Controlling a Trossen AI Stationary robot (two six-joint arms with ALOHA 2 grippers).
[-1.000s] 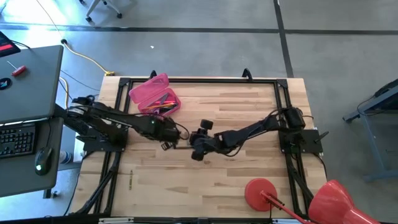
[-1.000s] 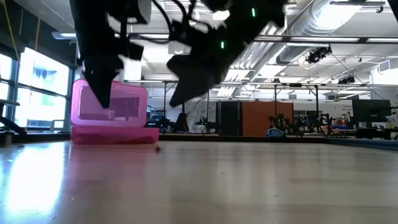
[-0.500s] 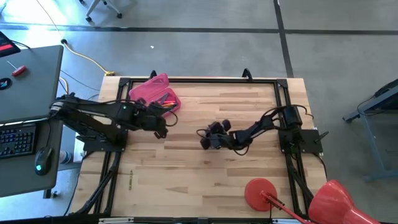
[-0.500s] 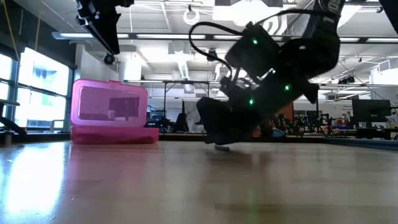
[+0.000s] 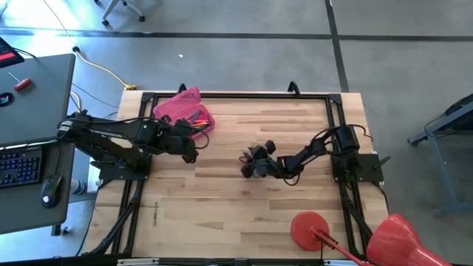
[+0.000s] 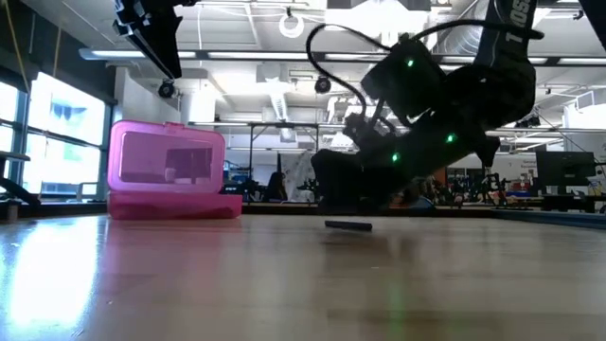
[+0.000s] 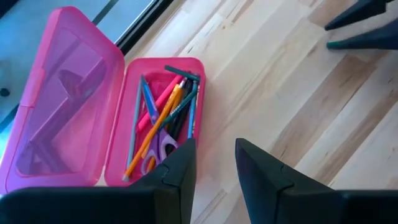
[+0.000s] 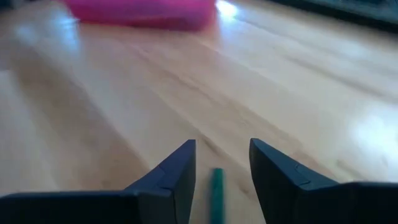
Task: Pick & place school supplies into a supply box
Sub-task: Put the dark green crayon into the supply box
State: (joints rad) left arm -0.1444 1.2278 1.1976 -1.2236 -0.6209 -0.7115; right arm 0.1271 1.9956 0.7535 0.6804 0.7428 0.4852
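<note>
Surface: pink box near far-left corner, lid open, holding pens, pencils and scissors. Green pen lies mid-surface between spread right hand fingers. Left hand spread, empty, beside box.

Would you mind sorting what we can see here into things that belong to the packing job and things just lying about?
Belongs to the job:
- pink box, lid open
- pens, pencils and scissors already inside it
- green pen on the table between the right gripper fingers

Just lying about:
- red disc at the table's near right corner
- keyboard and mouse on the side desk
</note>
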